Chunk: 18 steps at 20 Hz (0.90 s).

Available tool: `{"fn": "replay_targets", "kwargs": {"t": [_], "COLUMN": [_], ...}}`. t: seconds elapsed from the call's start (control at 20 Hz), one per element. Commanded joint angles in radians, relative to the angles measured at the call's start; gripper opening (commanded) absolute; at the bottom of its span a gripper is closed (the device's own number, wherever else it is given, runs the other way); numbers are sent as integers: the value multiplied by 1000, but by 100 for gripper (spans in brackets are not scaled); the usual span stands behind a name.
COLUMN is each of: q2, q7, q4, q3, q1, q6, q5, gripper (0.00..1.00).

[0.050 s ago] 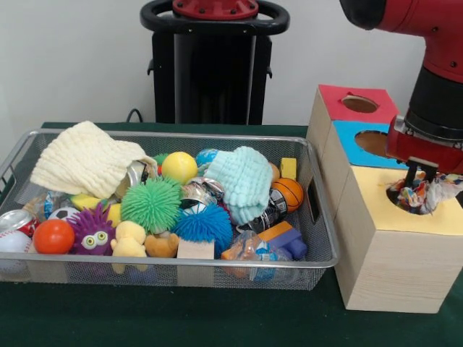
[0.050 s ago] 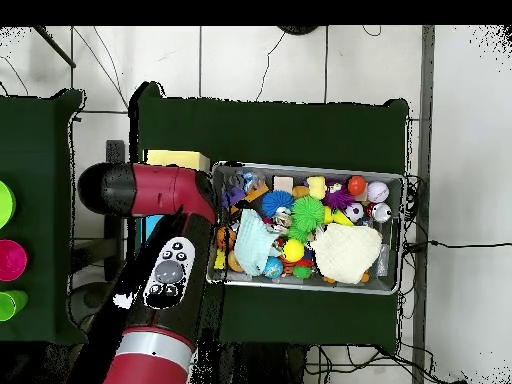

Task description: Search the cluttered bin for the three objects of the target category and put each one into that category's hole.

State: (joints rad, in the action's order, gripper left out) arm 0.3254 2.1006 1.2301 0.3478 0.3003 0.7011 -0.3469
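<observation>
We see a bench (image 1: pixel 217 322) covered in dark green cloth across the bottom of the front view, with a plain white wall (image 1: pixel 72 58) behind it. In the overhead view, the green bench sits in the middle of the frame on a pale tiled floor (image 2: pixel 300 60). A second green surface (image 2: pixel 35 150) lies at the left edge, and round cups (image 2: pixel 8 260) in green and pink show at its far left border. Thin cables (image 2: pixel 330 365) trail over the floor at the lower centre.
</observation>
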Motion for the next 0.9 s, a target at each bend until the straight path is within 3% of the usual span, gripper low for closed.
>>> {"fn": "replay_targets", "kwargs": {"t": [0.05,0.25,0.45,0.9], "q2": [-139,-230,-266,-318], "q7": [311,380,316,301], "q4": [-71,-148,-182,-214], "q3": [-36,106,137,173], "q1": [60,85,46,19], "q6": [-38,-48,-69,-91], "q5": [-32,-18,-6,-13], "gripper": [0,0,0,0]}}
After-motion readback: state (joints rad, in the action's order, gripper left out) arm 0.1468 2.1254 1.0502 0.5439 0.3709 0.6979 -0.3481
